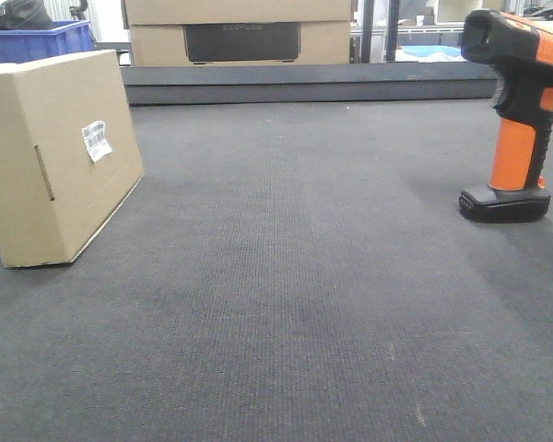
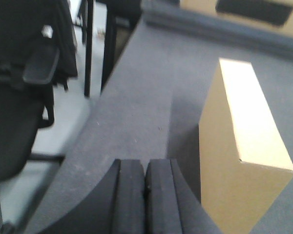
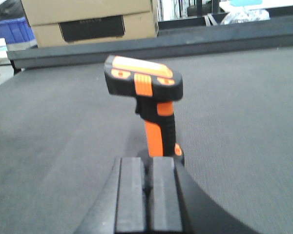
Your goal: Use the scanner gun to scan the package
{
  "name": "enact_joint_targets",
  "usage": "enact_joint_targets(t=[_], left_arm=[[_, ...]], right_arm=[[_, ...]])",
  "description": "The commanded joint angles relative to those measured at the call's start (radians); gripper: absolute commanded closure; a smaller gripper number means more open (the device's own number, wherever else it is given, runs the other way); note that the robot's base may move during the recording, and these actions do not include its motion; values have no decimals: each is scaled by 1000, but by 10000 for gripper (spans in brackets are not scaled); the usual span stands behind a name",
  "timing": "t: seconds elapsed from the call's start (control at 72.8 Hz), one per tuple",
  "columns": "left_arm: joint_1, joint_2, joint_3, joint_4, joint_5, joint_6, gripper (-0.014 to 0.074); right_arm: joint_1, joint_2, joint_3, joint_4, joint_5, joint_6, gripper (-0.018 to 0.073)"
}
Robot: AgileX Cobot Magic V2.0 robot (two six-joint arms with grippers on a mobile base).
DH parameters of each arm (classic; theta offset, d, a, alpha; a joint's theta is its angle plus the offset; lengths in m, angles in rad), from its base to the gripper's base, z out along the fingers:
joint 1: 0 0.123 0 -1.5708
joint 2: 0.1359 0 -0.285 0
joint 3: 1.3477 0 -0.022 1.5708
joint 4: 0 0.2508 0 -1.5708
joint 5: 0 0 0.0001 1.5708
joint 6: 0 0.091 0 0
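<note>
Package (image 1: 60, 157) is sitting at the left edge of the front view on the grey worktop (image 1: 295, 295), standing tilted, white barcode label (image 1: 97, 140) and slot cut facing the camera. Left gripper (image 2: 145, 195) is showing at the bottom centre of its wrist view, pads pressed together, holding nothing, with the package just beside it at frame right. Scanner gun (image 1: 516, 120) is standing upright on its black base at the right edge of the front view, well apart from the package. Right gripper (image 3: 147, 195) is sitting bottom centre of its wrist view, pads pressed together, empty, the scanner gun directly beyond it; contact not discernible. Larger cartons (image 1: 240, 32) are sitting at upper centre, blue bin (image 1: 37, 41) at upper left.
</note>
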Motion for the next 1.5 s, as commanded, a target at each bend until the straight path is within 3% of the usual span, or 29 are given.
enact_joint_targets(t=[0.0, 0.11, 0.357, 1.305, 1.387, 1.483], left_arm=[[5, -89, 46, 4, -43, -7, 708], [5, -219, 106, 14, -44, -2, 708], [5, -449, 167, 89, -30, -2, 708], [5, -453, 167, 89, -27, -2, 708], [5, -453, 167, 89, -27, -2, 708], [5, -453, 167, 89, -27, -2, 708]], right_arm=[[2, -20, -33, -4, 62, -3, 721], [2, -25, -81, -4, 143, -3, 721], [2, -44, -131, -14, 148, -3, 721], [2, -73, -131, -16, 155, -3, 721], [2, -95, -129, -50, 155, -3, 721], [2, -175, -103, -89, 153, -106, 721]])
